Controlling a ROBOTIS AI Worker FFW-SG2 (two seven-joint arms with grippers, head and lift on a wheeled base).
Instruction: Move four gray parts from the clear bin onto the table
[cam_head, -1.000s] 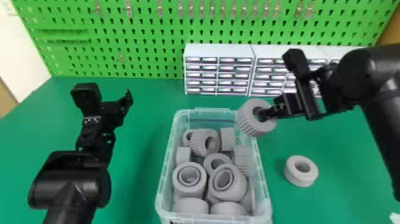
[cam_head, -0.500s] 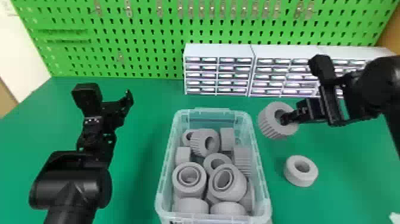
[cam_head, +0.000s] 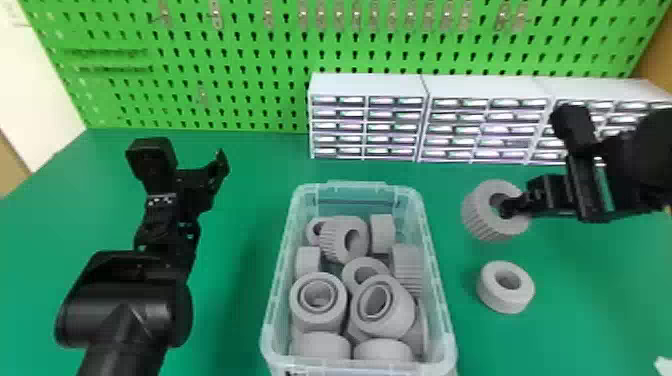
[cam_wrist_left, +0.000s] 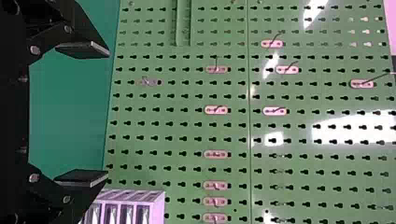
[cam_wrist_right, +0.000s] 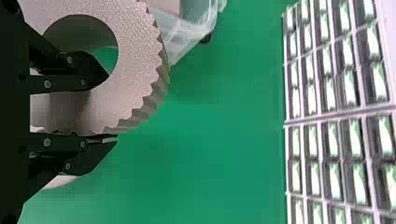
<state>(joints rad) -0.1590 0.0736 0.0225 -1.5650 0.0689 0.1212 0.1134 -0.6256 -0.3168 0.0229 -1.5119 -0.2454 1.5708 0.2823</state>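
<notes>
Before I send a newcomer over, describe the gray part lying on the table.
Find the clear bin. On the green table to its right lies one thick gray ring. Its side is smooth, unlike the toothed part the right claw holds nearby.

Workshop-type setting, indicated by a green pegboard (cam_head: 260, 60) with metal hooks (cam_head: 216, 15), small-drawer cabinets (cam_head: 370, 85) along its base, and a green worktop (cam_head: 240, 170).
</notes>
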